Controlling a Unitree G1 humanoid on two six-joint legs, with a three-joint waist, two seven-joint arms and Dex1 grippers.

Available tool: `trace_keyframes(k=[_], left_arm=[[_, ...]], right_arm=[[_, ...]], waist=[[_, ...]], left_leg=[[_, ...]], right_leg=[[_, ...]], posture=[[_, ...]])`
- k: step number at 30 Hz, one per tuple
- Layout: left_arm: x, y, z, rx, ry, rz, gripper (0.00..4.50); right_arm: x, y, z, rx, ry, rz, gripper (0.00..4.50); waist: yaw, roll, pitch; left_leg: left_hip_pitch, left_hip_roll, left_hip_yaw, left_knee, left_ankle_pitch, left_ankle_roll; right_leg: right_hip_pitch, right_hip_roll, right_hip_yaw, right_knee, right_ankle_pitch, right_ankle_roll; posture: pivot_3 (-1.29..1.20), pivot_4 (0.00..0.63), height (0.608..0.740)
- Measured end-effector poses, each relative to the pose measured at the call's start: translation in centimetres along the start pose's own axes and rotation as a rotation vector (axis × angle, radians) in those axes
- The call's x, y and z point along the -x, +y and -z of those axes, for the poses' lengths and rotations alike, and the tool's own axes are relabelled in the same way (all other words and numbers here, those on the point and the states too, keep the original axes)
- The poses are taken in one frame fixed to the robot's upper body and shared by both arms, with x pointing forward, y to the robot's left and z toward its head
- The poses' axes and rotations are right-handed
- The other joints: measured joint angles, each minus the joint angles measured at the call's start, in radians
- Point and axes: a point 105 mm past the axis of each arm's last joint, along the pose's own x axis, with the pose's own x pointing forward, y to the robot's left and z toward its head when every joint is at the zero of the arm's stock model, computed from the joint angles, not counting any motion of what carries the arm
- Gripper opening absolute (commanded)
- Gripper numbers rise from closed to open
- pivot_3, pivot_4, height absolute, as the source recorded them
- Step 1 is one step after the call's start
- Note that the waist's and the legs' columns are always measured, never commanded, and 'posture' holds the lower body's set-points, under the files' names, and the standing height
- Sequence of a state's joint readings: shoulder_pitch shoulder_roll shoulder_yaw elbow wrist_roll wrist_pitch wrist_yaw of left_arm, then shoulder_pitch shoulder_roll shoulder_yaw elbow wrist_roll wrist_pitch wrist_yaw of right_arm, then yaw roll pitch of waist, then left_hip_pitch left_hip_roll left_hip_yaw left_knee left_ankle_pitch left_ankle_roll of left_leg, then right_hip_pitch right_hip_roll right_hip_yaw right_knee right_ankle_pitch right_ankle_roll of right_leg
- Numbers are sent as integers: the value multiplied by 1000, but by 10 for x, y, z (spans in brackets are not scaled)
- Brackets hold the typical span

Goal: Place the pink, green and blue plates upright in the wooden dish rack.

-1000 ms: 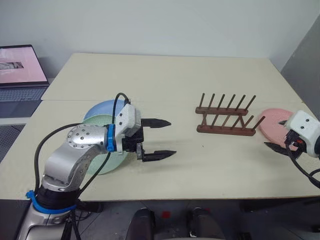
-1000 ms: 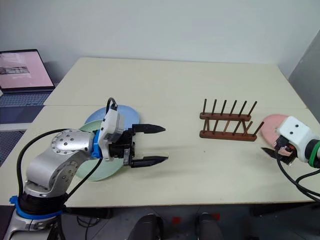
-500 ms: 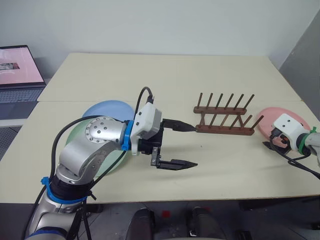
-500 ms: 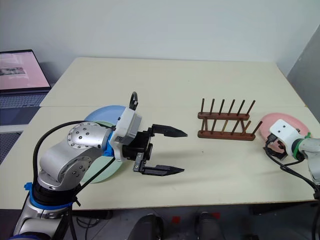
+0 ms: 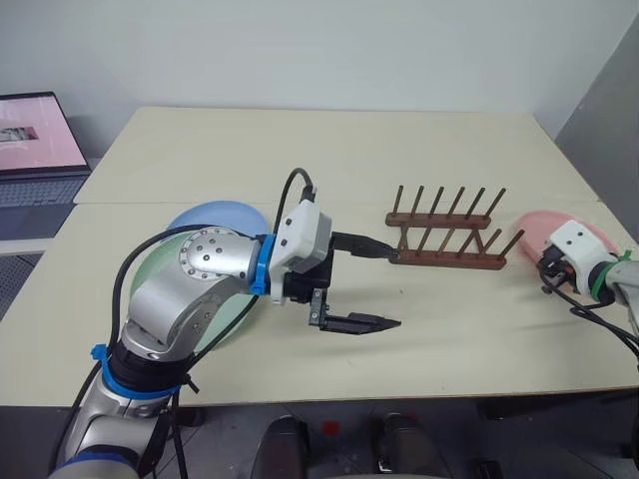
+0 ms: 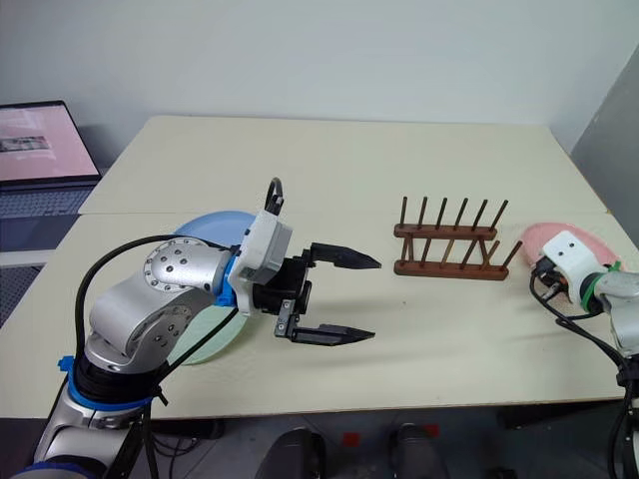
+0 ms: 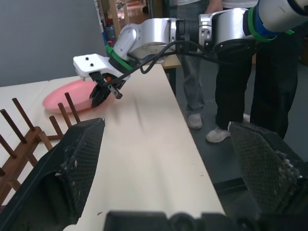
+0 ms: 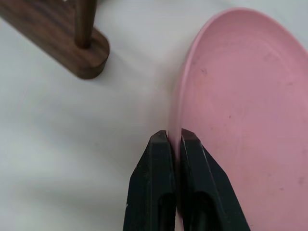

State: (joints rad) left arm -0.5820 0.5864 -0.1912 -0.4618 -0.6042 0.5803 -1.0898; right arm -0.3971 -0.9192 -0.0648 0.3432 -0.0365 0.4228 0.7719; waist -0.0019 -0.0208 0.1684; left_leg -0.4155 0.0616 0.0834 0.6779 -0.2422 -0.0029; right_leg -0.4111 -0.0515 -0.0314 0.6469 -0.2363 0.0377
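Observation:
The pink plate (image 5: 536,226) lies flat on the table to the right of the wooden dish rack (image 5: 445,257), which stands empty. My right gripper (image 8: 174,134) is shut on the pink plate's (image 8: 240,96) near rim, one finger on each side of the edge. The green plate (image 5: 158,271) and the blue plate (image 5: 216,215) overlap at the table's left, partly hidden behind my left arm. My left gripper (image 5: 391,286) hovers open over the middle of the table, pointing right toward the rack, with nothing between its fingers.
A laptop (image 5: 32,140) with a pink screen sits on a side desk at the far left. The table's right edge runs close beside the pink plate. People's legs (image 7: 192,86) stand beyond the table's front edge in the left wrist view.
My right gripper has moved forward onto the pink plate's rim and shut on it. My left gripper has moved right, away from the green and blue plates, and stayed open.

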Motion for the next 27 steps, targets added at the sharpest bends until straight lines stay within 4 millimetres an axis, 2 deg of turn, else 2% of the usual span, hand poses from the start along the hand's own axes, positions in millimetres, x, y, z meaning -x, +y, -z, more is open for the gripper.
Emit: trace_keyframes(k=[3, 7, 9, 12, 14, 17, 20, 27], left_arm=[[1, 2, 0, 4, 0, -15, 4500], [6, 8, -3, 2, -15, -55, 4500], [12, 14, -5, 5, -26, -93, 4500], [16, 19, -6, 5, -32, -118, 4500], [16, 19, -7, 3, -34, -121, 4500], [16, 20, -8, 1, -36, -121, 4500], [16, 20, -8, 2, -38, -121, 4500], [13, 19, -9, -1, -49, -109, 4500]], right_arm=[[12, -8, -11, 10, -57, 43, 15], [44, -23, -62, 53, -254, 117, 15], [68, -30, -98, 36, -408, 144, 15], [95, -26, -133, -33, -598, 103, 15], [108, -17, -152, -147, -731, 14, 15], [119, -10, -159, -352, -817, -145, 15], [123, -4, -158, -466, -824, -251, 15], [115, 15, -158, -634, -795, -435, 15]], waist=[[1, 2, 1], [-1, 3, 1], [-1, 3, 1], [1, 2, 1], [1, 2, 1], [4, 2, 1], [6, 2, 1], [2, 2, 1]], left_leg=[[-1, 0, 0, 0, 0, 0], [-1, 1, -1, -2, 0, 0], [-1, 1, 0, -2, 0, 0], [-1, 1, 0, -2, 0, 0], [-1, 1, -1, -2, 0, 0], [-1, 1, 0, -2, 0, 0], [-1, 1, 0, -2, 0, 0], [-1, 1, 1, -2, -1, 1]], right_leg=[[-1, 0, 0, 0, 1, 1], [-3, 1, 3, 0, 2, 3], [-4, 2, 3, 0, 2, 3], [-3, 3, 2, 0, 2, 3], [-3, 2, 3, 0, 2, 3], [-3, 1, 4, 0, 5, -1], [-3, 0, 6, -1, 5, -2], [-5, 1, 7, 0, 5, -1]], posture=[[0, 150, 738], [0, 150, 738], [0, 150, 738], [0, 150, 738], [0, 150, 738], [0, 150, 738], [0, 150, 738], [0, 150, 738]])
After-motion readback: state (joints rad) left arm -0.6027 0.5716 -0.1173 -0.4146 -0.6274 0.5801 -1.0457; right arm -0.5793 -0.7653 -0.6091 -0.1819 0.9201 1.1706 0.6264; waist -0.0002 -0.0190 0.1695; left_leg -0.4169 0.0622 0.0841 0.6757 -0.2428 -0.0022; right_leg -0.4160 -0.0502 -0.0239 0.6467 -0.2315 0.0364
